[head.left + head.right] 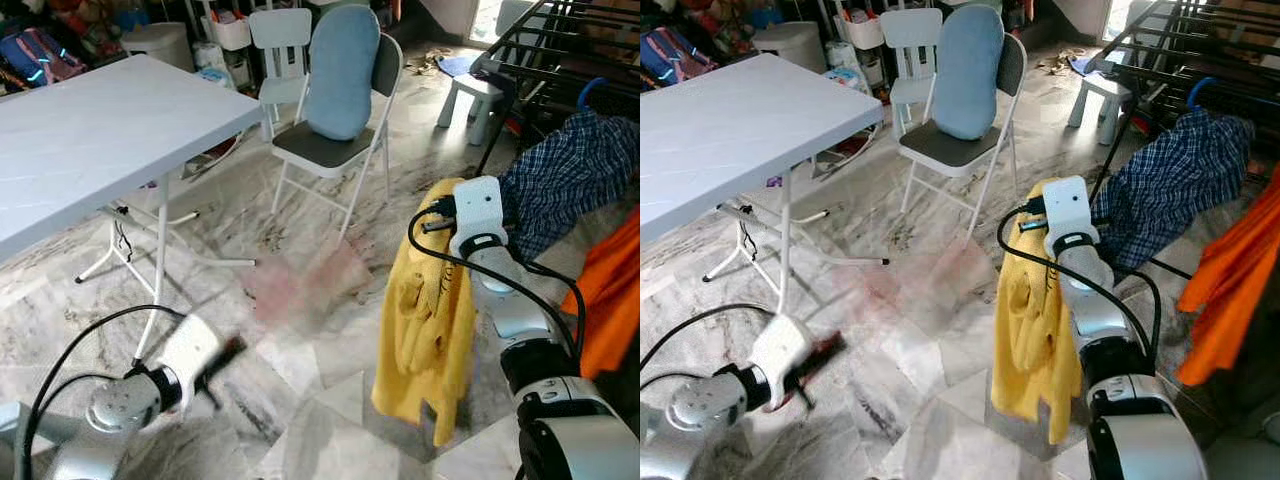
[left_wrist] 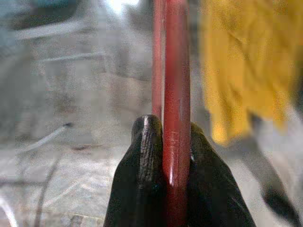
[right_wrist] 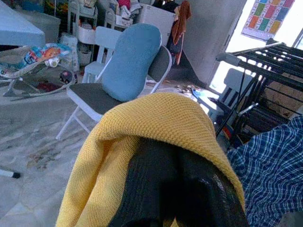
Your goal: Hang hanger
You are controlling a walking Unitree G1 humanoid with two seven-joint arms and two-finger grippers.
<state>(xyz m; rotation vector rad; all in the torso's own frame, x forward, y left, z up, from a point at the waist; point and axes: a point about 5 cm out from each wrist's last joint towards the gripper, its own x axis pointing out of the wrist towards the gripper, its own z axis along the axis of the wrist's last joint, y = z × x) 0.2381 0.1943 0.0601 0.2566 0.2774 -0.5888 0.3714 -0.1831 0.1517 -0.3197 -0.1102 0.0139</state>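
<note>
The left gripper has its black fingers clamped together on a slim red plastic hanger, which runs out beyond their tips. A yellow knitted garment drapes over the right gripper's fingers, apparently closed. The garment could slide off; the hanger could twist in that narrow grip

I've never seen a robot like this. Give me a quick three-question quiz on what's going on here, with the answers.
1. True or false: the yellow garment is draped over the right gripper.
2. What does the left gripper hold? A) a red hanger B) a cup C) a sock
3. What rests on the folding chair?

Key
1. True.
2. A; the jaws are closed on it.
3. A blue cushion, leaning against the backrest.
</note>
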